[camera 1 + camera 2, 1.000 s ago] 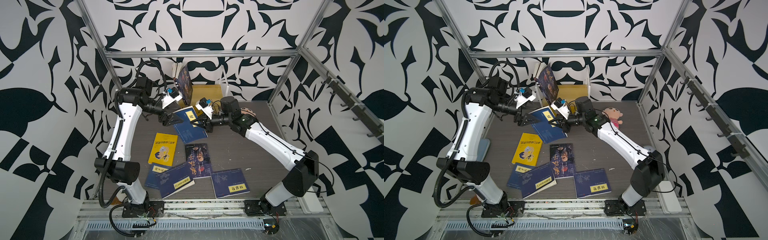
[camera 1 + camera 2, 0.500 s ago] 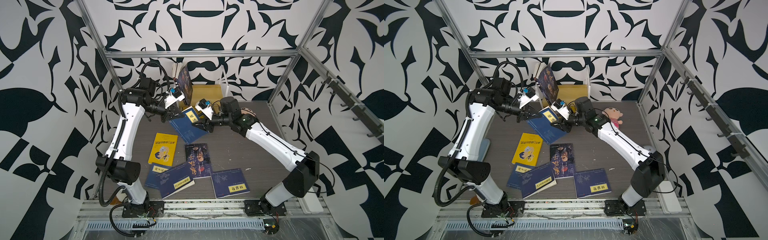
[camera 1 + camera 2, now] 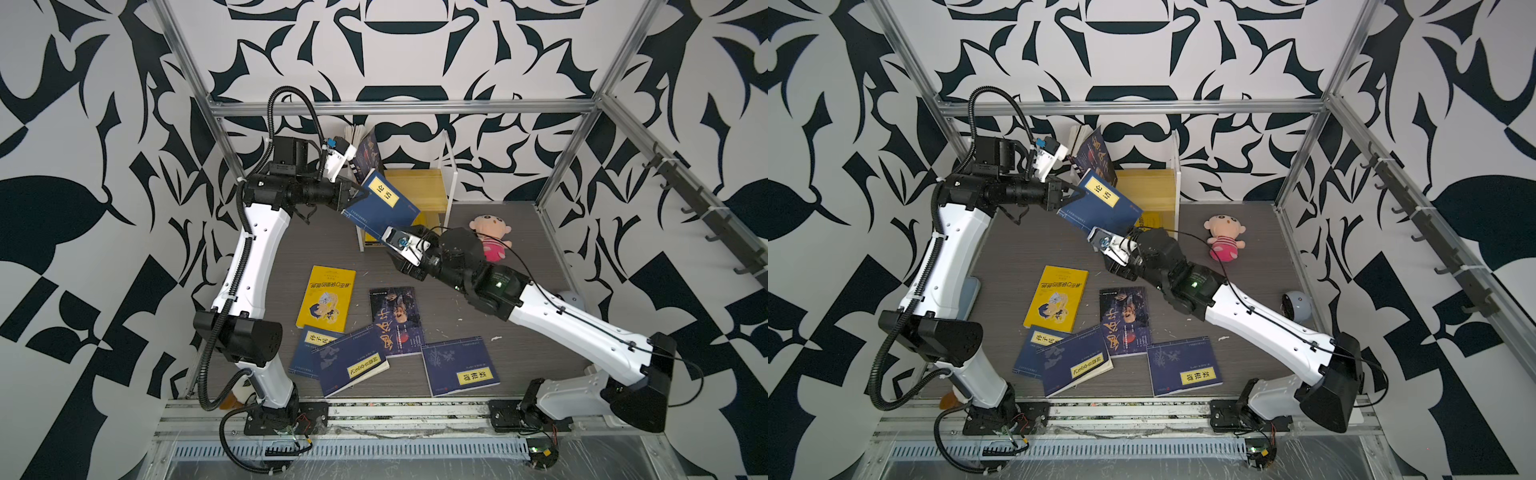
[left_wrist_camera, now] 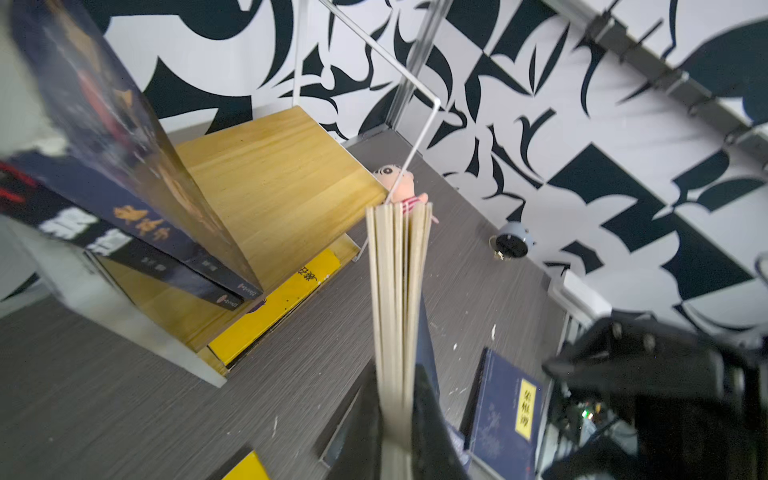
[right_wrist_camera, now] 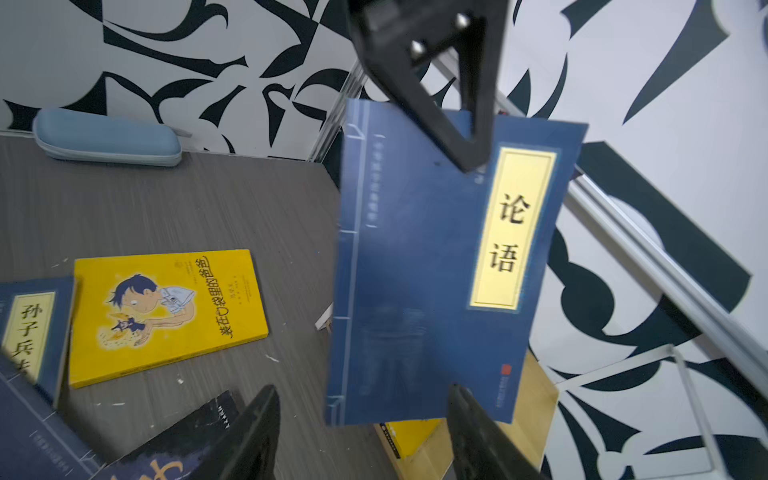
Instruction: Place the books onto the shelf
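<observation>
My left gripper (image 3: 356,193) (image 4: 397,395) is shut on the top edge of a navy book (image 3: 380,205) (image 3: 1096,208) (image 5: 419,266) with a yellow label, holding it in the air in front of the shelf (image 3: 415,187) (image 3: 1150,187) (image 4: 282,174). My right gripper (image 5: 362,390) stands open just below the book's lower edge, apart from it. A dark book (image 3: 368,149) (image 4: 124,145) leans on the top board, and a yellow one (image 4: 282,299) lies on the lower board. On the table lie a yellow book (image 3: 328,297), a dark book with gold calligraphy (image 3: 395,322) and three navy ones (image 3: 459,368).
A pink plush doll (image 3: 490,239) sits right of the shelf. A small round clock (image 3: 1296,307) stands by the right wall. A blue-grey case (image 5: 108,137) lies along the left wall. The cage posts stand in the back corners, to either side of the shelf.
My left gripper shut on the navy book and carried it up toward the shelf. My right gripper let go of that book, opened and turned below it.
</observation>
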{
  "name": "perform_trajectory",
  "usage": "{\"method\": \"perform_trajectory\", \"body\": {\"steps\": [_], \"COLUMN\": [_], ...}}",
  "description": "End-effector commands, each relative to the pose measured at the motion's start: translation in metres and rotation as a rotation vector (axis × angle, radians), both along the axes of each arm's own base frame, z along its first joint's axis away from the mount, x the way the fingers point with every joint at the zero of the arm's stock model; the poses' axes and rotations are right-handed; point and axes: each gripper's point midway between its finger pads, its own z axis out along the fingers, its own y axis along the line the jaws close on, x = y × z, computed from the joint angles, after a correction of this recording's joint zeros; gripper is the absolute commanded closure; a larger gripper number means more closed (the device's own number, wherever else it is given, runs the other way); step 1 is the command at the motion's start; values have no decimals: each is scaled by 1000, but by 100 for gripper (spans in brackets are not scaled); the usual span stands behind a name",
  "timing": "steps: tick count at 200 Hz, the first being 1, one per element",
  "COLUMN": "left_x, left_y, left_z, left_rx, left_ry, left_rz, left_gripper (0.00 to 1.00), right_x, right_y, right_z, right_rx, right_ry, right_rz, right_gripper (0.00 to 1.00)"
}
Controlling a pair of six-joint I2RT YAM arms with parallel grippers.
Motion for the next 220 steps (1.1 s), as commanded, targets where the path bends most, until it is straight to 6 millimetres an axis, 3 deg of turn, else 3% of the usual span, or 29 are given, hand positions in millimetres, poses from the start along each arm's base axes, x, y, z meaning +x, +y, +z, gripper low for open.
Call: {"method": "perform_trajectory", "body": {"steps": [1,29,58,140,151,162,179,196,220], "left_x": [18,23,21,5,3,1,-2,-3,-5], "left_y": [-6,-13,-13,-13,-13,-13,-12,-9,-5], "left_z": [28,28,23,8,8,7,7,6,8], "left_rx": [-174,-269,-277,-286,-291,-292,-287,-275,-265], "left_ry": [90,190,219,296,301,308,302,289,273], "left_rz": [79,75,79,76,74,71,75,87,98], "left_gripper": [100,100,100,100,100,100,100,100,73], "right_x": [16,27,47,79,84,88,91,91,89], "right_y": [-6,14,15,16,16,14,11,8,6], "right_z": [33,30,38,54,52,51,50,49,50], "right_rx": [10,-14,10,-2,-10,-10,-11,2,47], "right_ry": [-187,-221,-265,-458,-455,-453,-452,-444,-419], "right_rz": [-168,-213,-336,-519,-531,-543,-549,-546,-526], "right_gripper": [35,35,35,43,50,63,99,100,100]}}
